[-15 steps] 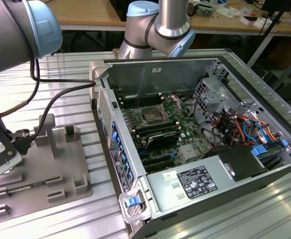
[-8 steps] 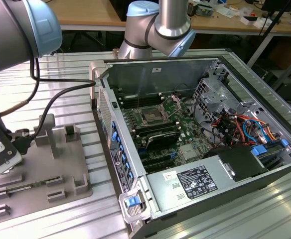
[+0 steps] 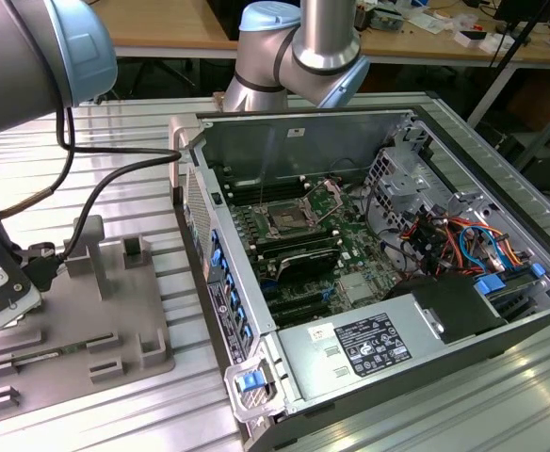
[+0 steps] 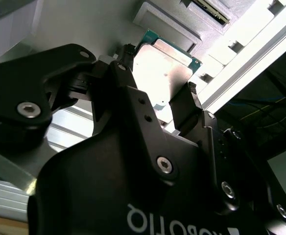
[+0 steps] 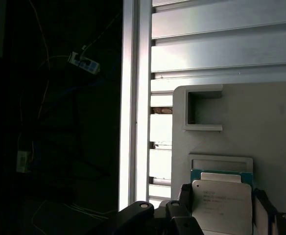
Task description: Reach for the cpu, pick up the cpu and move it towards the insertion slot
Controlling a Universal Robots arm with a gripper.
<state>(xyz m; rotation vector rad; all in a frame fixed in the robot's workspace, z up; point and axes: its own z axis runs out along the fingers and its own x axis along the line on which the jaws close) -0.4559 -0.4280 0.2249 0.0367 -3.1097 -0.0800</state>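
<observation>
Gripper (image 4: 157,78) holding cpu (image 5: 222,200) just above tray (image 5: 275,122), 9 o'clock of slot (image 3: 284,221) (exterior view). Jaws straddle it and pinch it. Probably light, stiff, fragile: hold opposite edges.

A ribbed aluminium table (image 3: 501,405) is catching bright light across the near scene. Far behind it, wooden desks (image 3: 162,24) are standing, clutter (image 3: 444,21) lying toward the exterior view's right.

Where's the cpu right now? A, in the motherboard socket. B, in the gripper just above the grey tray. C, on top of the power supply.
B: in the first wrist view the cpu is held just above a recess of the grey tray, right in the gripper.
</observation>
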